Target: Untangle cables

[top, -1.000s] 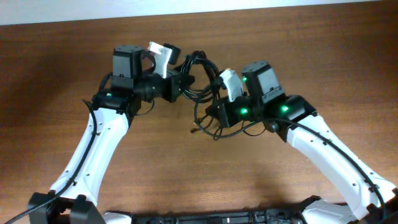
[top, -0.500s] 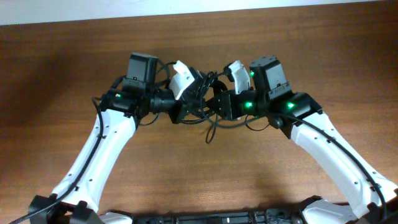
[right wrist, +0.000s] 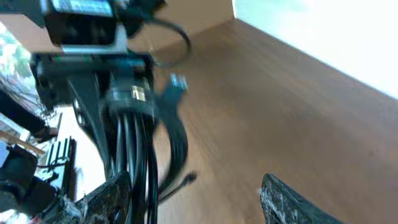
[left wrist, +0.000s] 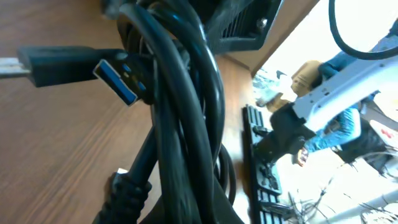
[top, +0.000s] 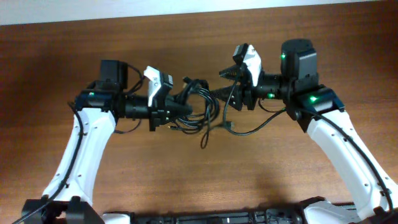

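The cables [top: 202, 111] are a knot of black cords hanging above the wooden table between the two arms. My left gripper [top: 180, 109] is shut on the knot's left side. In the left wrist view the cords [left wrist: 186, 124] fill the frame and hide the fingers, and a blue-tipped plug [left wrist: 115, 78] sticks out to the left. My right gripper [top: 225, 92] stands open just right of the knot. In its wrist view the fingers are wide apart [right wrist: 199, 202], and the cords [right wrist: 134, 155] run past the inner face of the left finger [right wrist: 102, 202] with no grip on them. One loose end [top: 204, 138] dangles below.
The brown wooden table [top: 249, 180] spreads under both arms. Its far edge meets a white wall [top: 186, 5] at the top. A thicker black arm wire [top: 258, 126] loops under the right wrist.
My right gripper went from shut to open and let go of the cords, drawing back to the right. The left arm drew back toward me, carrying the knot with it.
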Motion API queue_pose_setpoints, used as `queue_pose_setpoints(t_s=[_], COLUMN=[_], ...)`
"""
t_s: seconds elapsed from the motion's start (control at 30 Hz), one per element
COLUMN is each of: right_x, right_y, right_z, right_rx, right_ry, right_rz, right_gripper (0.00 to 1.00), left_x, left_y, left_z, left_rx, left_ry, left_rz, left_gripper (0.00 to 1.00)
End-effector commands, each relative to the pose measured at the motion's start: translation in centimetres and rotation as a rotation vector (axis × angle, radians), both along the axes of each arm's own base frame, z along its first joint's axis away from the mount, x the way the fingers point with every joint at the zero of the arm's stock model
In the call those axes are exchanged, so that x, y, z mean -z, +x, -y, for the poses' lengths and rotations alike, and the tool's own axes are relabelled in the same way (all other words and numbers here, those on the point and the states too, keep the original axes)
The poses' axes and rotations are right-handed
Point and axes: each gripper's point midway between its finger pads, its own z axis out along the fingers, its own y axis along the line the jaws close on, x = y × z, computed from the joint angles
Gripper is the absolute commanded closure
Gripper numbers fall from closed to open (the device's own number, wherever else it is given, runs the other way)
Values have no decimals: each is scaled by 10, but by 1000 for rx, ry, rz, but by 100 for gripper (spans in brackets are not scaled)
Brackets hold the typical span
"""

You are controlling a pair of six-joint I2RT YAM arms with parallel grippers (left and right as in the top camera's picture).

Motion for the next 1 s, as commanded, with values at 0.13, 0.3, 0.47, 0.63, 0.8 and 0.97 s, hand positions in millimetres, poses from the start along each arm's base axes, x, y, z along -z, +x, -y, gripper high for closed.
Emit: queue_pose_setpoints(t_s=[0.13, 0.3, 0.47, 0.63, 0.8, 0.97], right_x=[-16, -5, 16, 32, 67, 83], right_y=[14, 28, -3, -18, 100, 150], right_z=[-12, -10, -43, -41, 7, 121], right_rx=[-4, 56, -57, -92, 568, 929], right_ry=[12, -36, -61, -82, -182, -193], right_rz=[138, 155, 59, -58, -74, -139], right_gripper=[39, 39, 39, 39, 53, 52], left_x=[-13, -13, -6, -7, -17, -15], left_y=[-16, -30, -25, -16, -36, -40], left_z=[15, 31, 28, 18, 36, 38], left_rx=[79, 142, 119, 80, 169, 176], left_ry=[-66, -66, -23, -29, -87, -80], left_rz=[30, 25, 32, 37, 23, 1], left_gripper=[100, 100, 100, 100, 100, 100])
